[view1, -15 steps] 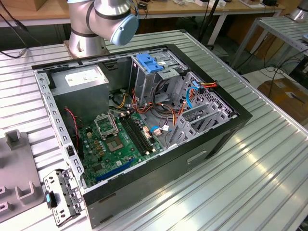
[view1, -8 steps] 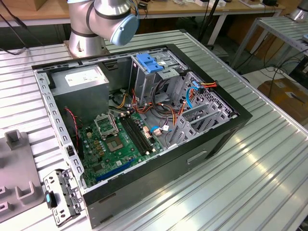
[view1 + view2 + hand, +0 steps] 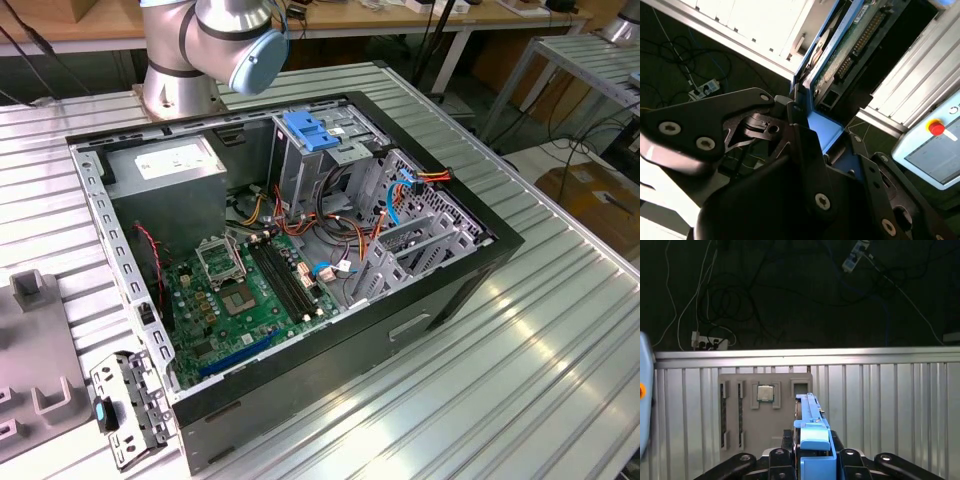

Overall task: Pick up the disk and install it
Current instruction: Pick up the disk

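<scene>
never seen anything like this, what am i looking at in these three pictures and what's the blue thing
This is a robot arm standing on a ribbed metal table. The exterior view, from a camera off the arm, looks at an open computer case lying on that table, its green motherboard exposed. The two wrist views come from cameras riding on the arm. In both, the black gripper is shut on the disk, a hard drive with blue side rails: that is the blue thing. Beyond it, the first wrist view looks at a grey tray on the table carrying a small chip.
</scene>
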Available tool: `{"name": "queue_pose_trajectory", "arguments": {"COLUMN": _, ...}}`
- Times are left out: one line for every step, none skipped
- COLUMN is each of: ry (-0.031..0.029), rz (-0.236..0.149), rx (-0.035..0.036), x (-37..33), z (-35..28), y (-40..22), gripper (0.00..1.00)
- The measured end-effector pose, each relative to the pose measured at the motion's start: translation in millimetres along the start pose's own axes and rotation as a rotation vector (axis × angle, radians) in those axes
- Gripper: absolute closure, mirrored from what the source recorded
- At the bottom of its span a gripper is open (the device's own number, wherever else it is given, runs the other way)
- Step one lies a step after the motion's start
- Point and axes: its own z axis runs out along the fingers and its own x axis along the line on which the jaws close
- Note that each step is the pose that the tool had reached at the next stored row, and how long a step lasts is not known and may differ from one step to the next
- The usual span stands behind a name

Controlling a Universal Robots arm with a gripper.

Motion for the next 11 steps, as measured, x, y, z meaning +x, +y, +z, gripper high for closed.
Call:
{"name": "queue_pose_trajectory", "arguments": {"ry": 0.0, "rz": 0.0, "rx": -0.0007, "x": 0.0, "z": -2.4, "y": 0.0, "gripper": 0.63}}
{"name": "queue_pose_trajectory", "arguments": {"ry": 0.0, "rz": 0.0, "rx": -0.0011, "x": -0.1, "z": -4.6, "y": 0.0, "gripper": 0.63}}
{"name": "queue_pose_trajectory", "arguments": {"ry": 0.0, "rz": 0.0, "rx": -0.0016, "x": -0.1, "z": -6.6, "y": 0.0, "gripper": 0.63}}
{"name": "queue_pose_trajectory", "arguments": {"ry": 0.0, "rz": 0.0, "rx": -0.0023, "x": -0.1, "z": -9.5, "y": 0.0, "gripper": 0.63}}
{"name": "queue_pose_trajectory", "arguments": {"ry": -0.0001, "rz": 0.0, "rx": -0.0027, "x": -0.1, "z": -11.6, "y": 0.0, "gripper": 0.63}}
{"name": "queue_pose_trajectory", "arguments": {"ry": -0.0001, "rz": 0.0, "rx": -0.0035, "x": -0.1, "z": -14.8, "y": 0.0, "gripper": 0.63}}
{"name": "queue_pose_trajectory", "arguments": {"ry": -0.0002, "rz": 0.0, "rx": -0.0041, "x": -0.2, "z": -17.2, "y": 0.0, "gripper": 0.63}}
{"name": "queue_pose_trajectory", "arguments": {"ry": -0.0002, "rz": 0.0, "rx": -0.0046, "x": -0.2, "z": -19.2, "y": -0.1, "gripper": 0.63}}
{"name": "queue_pose_trajectory", "arguments": {"ry": -0.0003, "rz": 0.0, "rx": -0.0051, "x": -0.2, "z": -21.1, "y": -0.1, "gripper": 0.63}}
{"name": "queue_pose_trajectory", "arguments": {"ry": -0.0004, "rz": 0.0, "rx": -0.0057, "x": -0.3, "z": -23.2, "y": -0.1, "gripper": 0.63}}
{"name": "queue_pose_trajectory", "arguments": {"ry": -0.0011, "rz": 0.0, "rx": -0.0062, "x": -0.3, "z": -25.4, "y": -0.1, "gripper": 0.63}}
